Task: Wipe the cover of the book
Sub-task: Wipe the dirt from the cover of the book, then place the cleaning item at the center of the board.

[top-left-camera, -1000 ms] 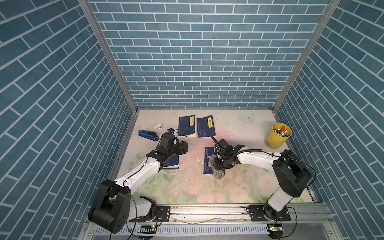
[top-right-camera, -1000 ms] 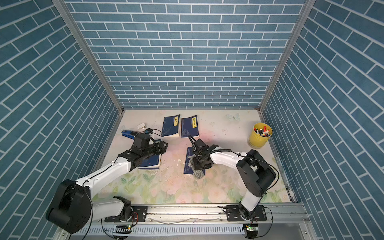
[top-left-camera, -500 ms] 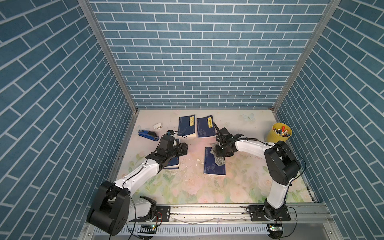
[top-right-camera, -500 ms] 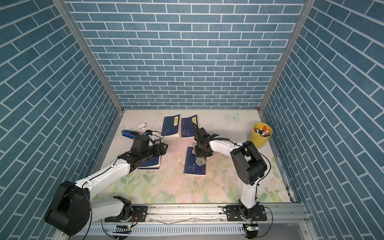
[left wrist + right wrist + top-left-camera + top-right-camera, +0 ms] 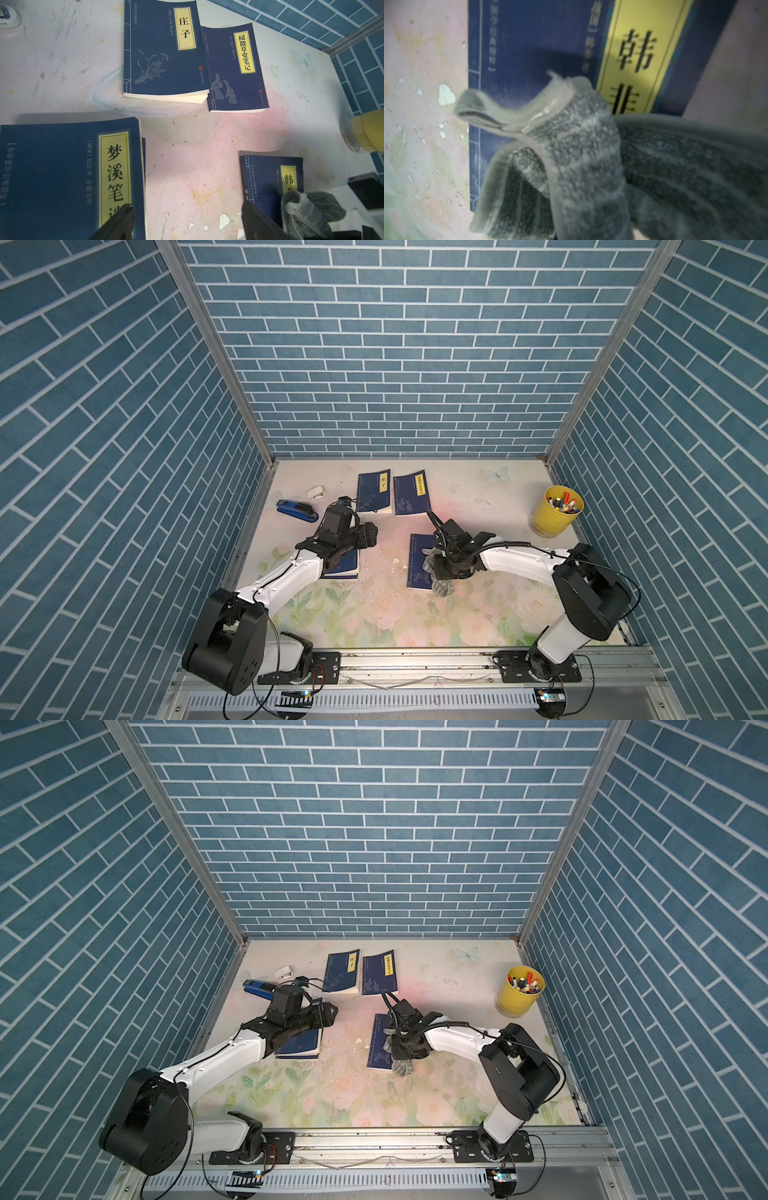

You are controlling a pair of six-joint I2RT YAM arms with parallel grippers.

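The book (image 5: 417,547) (image 5: 380,1031) is dark blue with a yellow title strip and lies flat mid-table. My right gripper (image 5: 445,573) (image 5: 405,1052) is shut on a grey cloth (image 5: 441,587) (image 5: 591,155) and presses it on the near half of the cover (image 5: 529,41). The cloth hides its fingers in the right wrist view. A fold of cloth hangs past the book's near edge. My left gripper (image 5: 370,535) (image 5: 186,206) hovers open and holds nothing, at the right edge of another blue book (image 5: 347,570) (image 5: 52,176). The wiped book (image 5: 268,172) lies to its right.
Two more blue books (image 5: 374,497) (image 5: 411,499) lie side by side at the back. A blue stapler (image 5: 296,511) and a small white object (image 5: 316,492) sit at the back left. A yellow cup of pens (image 5: 555,516) stands at the right. White flecks (image 5: 395,561) dot the mat between the books.
The right gripper swept the cloth up to the book's far end, then back down to its near end. The left arm has barely moved.
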